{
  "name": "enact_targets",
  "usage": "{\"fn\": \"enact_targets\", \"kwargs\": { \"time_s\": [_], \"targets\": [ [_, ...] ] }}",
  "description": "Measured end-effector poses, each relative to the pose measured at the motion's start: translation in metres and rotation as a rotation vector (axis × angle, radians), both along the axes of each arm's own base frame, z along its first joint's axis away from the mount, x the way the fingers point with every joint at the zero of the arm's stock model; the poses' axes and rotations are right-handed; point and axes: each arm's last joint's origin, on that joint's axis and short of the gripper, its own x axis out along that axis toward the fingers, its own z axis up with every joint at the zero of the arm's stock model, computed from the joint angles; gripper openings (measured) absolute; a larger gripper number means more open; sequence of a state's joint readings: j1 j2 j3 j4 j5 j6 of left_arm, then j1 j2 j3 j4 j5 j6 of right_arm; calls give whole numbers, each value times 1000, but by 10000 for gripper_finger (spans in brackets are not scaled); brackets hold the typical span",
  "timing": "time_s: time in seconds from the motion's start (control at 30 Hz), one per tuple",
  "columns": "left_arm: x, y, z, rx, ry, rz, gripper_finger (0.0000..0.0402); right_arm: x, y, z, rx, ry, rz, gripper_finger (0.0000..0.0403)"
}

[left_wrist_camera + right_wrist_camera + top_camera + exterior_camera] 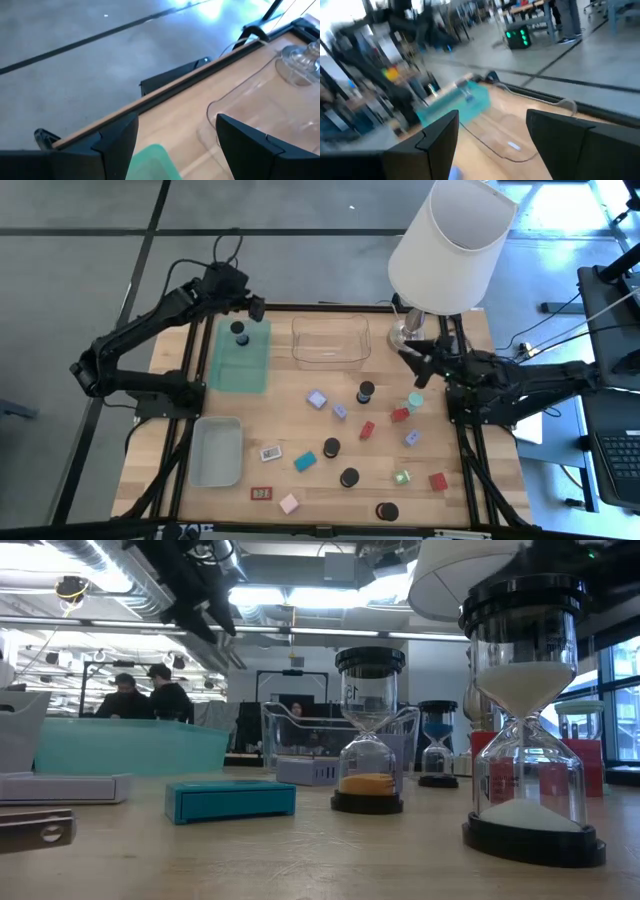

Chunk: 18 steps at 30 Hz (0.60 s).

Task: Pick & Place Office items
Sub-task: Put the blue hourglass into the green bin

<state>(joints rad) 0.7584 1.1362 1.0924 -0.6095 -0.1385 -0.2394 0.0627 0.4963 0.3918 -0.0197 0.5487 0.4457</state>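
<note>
From above: left gripper reached over the far-left corner of the pale wooden table, fingers spread with nothing between them, hovering just beyond a black-capped sand timer standing in the translucent green tray. Right gripper raised near the far-right corner beside the base of the white-shaded lamp, fingers apart and empty. Clear plastic tray at the middle of the far edge, grey tray near the left edge. Scattered over the middle and near side: four more black round-capped timers, among them one upright and one at the near edge; three red blocks, e.g.; three lilac blocks, e.g.; one teal block; one pink block; one green block; two flat labelled rectangles, writing unreadable. From table height: hourglass with white sand nearest, another with orange sand bearing a number on its upper glass, teal block lying flat, people seated in the room behind. Left wrist: two dark fingers well apart over the far edge, green tray corner below, clear tray beside. Right wrist: fingers apart, nothing held, green tray and clear tray ahead, blurred.
</note>
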Motion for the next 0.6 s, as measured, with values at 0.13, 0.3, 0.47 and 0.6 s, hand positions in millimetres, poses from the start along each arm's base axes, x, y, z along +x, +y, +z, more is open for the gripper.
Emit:
{"fn": "enact_targets", "kwargs": {
  "time_s": [0.13,0.3,0.47,0.6],
  "targets": [
    [1,0,1,3,-14,-9,265,25,2,15,-66,120,28,246],
    [1,0,1,1,-12,-10,265,53,3,19,-68,215,25,294],
    [1,0,1,-9,-21,-28,265,72,5,10,-65,328,108,347],
    [2,-1,1,-7,-14,-58,265,81,9,2,-27,374,245,366]
  ]
}}
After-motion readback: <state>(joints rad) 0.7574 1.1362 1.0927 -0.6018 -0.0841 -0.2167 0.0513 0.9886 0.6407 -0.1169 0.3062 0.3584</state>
